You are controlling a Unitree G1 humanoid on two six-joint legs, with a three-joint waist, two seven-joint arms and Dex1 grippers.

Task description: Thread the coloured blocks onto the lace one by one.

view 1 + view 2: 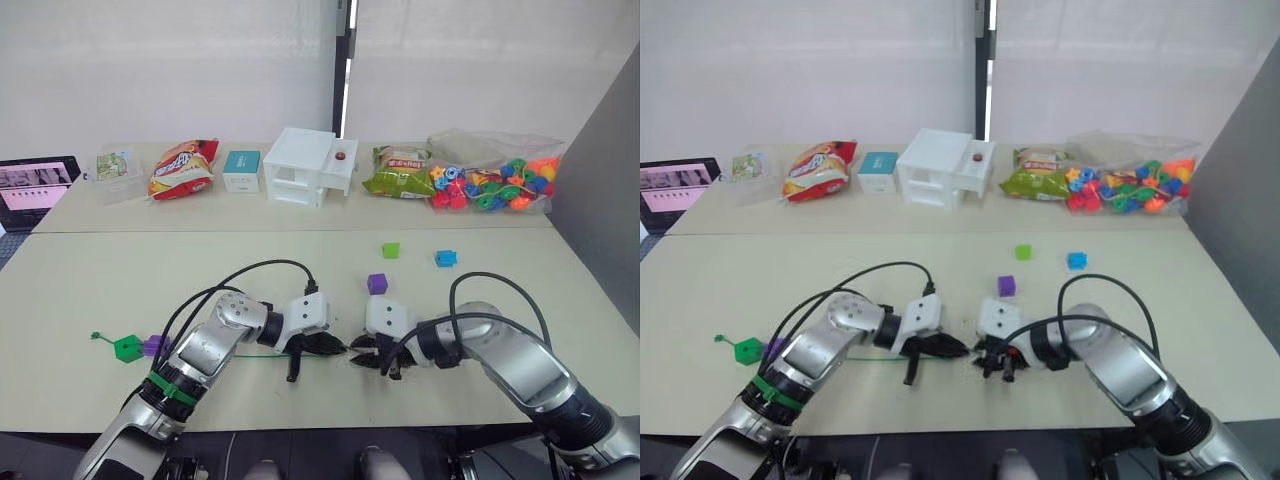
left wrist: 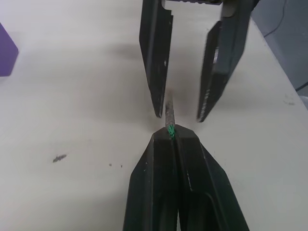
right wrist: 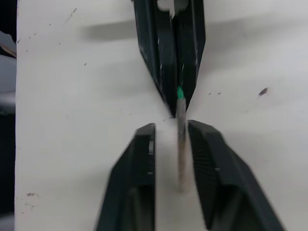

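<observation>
My left gripper (image 1: 330,347) is shut on the lace (image 2: 168,113) just behind its stiff dark tip. That tip reaches in between the fingers of my open right gripper (image 3: 169,129), close to one finger; contact is unclear. From the left gripper the green lace (image 1: 255,354) runs left along the table. A purple block (image 1: 153,345) and a dark green block (image 1: 127,347) sit on it near its knotted tail (image 1: 96,336). Loose on the table lie another purple block (image 1: 376,283), a light green block (image 1: 390,250) and a blue block (image 1: 445,258).
Along the far table stand a clear bag of mixed beads (image 1: 495,180), a white box (image 1: 310,165), two snack bags (image 1: 183,168) (image 1: 398,172), a small teal box (image 1: 241,170) and a laptop (image 1: 35,188). Black cables loop over both arms.
</observation>
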